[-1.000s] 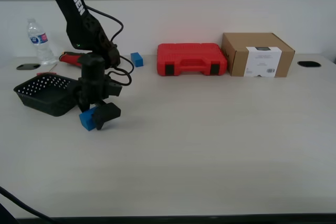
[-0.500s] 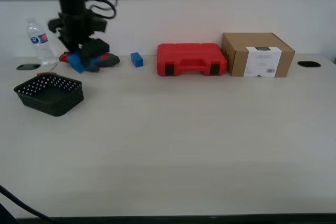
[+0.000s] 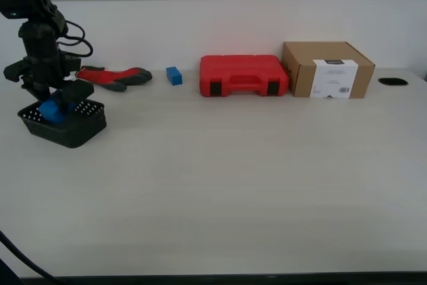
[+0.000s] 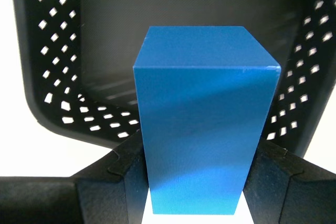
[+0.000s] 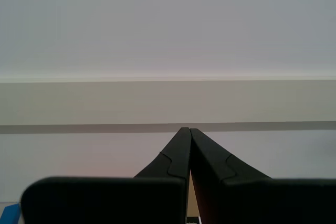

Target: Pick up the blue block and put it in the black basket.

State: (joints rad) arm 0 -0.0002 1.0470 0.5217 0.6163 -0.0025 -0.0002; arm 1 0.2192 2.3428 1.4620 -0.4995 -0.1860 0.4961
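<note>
My first gripper [image 3: 59,103] is shut on the blue block [image 3: 50,111] and holds it over the black basket [image 3: 81,131] at the exterior view's left. In the first wrist view the blue block [image 4: 205,129] stands upright between the two black fingers [image 4: 118,177], with the black basket [image 4: 52,77] and its perforated walls directly beyond it. My second gripper [image 5: 189,132] is shut with nothing in it and faces a bare wall; it does not show in the exterior view.
A small blue cube [image 3: 174,75], a red and grey glove [image 3: 113,77], a red tool case [image 3: 243,75] and a cardboard box [image 3: 327,69] line the table's back edge. Two cable holes [image 3: 392,81] sit at the far corners. Black cable [image 3: 20,258] crosses the exterior view's lower left.
My first gripper carried the blue block from low beside the basket, up high toward the back, then down over the basket. The water bottle is now hidden behind the arm.
</note>
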